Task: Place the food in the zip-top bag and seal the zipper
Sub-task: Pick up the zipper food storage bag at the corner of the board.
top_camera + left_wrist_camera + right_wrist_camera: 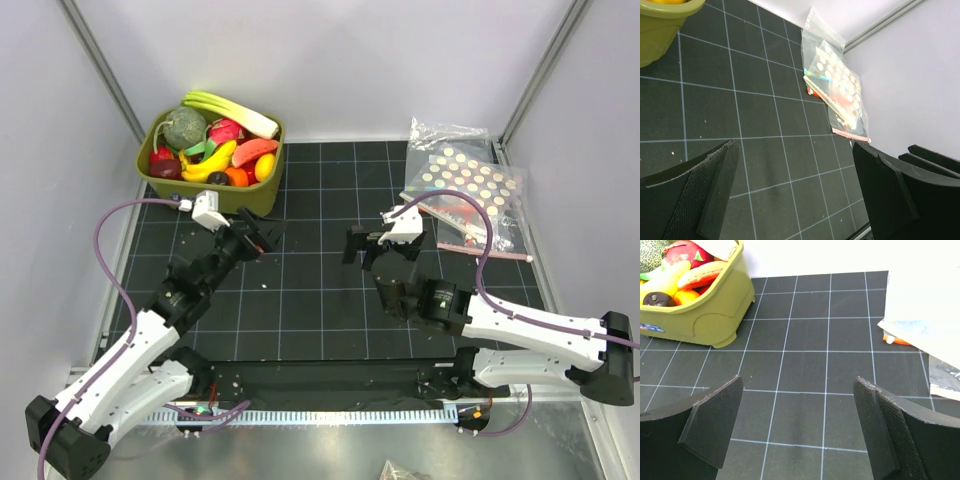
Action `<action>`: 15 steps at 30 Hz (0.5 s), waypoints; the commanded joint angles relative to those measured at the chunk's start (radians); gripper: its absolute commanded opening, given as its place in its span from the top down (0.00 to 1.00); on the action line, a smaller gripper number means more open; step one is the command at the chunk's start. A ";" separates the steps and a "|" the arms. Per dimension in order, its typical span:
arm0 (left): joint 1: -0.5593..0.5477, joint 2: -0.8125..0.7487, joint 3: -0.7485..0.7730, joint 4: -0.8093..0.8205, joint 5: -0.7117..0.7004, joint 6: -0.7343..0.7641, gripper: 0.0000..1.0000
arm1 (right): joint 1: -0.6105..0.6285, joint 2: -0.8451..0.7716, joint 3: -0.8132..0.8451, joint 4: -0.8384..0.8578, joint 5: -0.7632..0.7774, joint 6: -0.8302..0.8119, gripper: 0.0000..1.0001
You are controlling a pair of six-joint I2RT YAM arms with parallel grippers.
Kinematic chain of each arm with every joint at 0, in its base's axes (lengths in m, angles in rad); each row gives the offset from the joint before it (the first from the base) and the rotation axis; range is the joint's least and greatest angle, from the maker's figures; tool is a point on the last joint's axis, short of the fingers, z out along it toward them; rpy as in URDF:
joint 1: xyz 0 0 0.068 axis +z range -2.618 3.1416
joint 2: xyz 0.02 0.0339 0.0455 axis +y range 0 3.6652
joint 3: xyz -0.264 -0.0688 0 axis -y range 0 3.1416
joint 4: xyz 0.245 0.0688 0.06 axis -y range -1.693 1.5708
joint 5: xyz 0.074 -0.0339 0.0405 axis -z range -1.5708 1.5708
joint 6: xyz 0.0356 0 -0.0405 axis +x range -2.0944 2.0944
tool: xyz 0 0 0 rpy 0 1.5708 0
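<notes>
Both claws stand with their jaws spread wide and nothing between them, each hovering over the black gridded mat [310,300]. The left gripper [258,238] hangs just this side of the green bin [252,196], and its wrist view shows the same bin [660,30] ahead and to the claw's left, with only bare mat between its fingers [715,185]. The food [215,150] lies heaped in that bin (a yellow banana, a pink-red fruit, a round green piece, a pale leek across the far rim), close beyond the left gripper and well away to the left of the right gripper [366,245]. From the right wrist the bin wall [705,315] and the food [677,270] sit ahead and left of the claw [799,382]. The zip-top bag [465,180], clear with cream dots, lies flat on top of a small pile of other clear bags [445,130], ahead and to the right of the right gripper, near it but not touching. From the left claw [795,150] it lies farther off, ahead and to the right [837,75]. In the right wrist view the bag is washed out to white [920,295]. Its zipper is too small to pick out with certainty.
</notes>
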 commanded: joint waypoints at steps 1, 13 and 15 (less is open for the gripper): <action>0.003 0.005 0.029 0.021 0.011 0.012 0.00 | -0.007 -0.015 -0.004 -0.002 0.038 0.082 0.00; 0.003 -0.029 0.034 0.013 -0.015 0.022 0.00 | -0.602 -0.141 -0.186 0.062 -0.603 0.349 0.04; 0.001 -0.038 0.031 0.013 -0.021 0.022 0.00 | -0.723 -0.138 -0.215 0.084 -0.635 0.427 0.04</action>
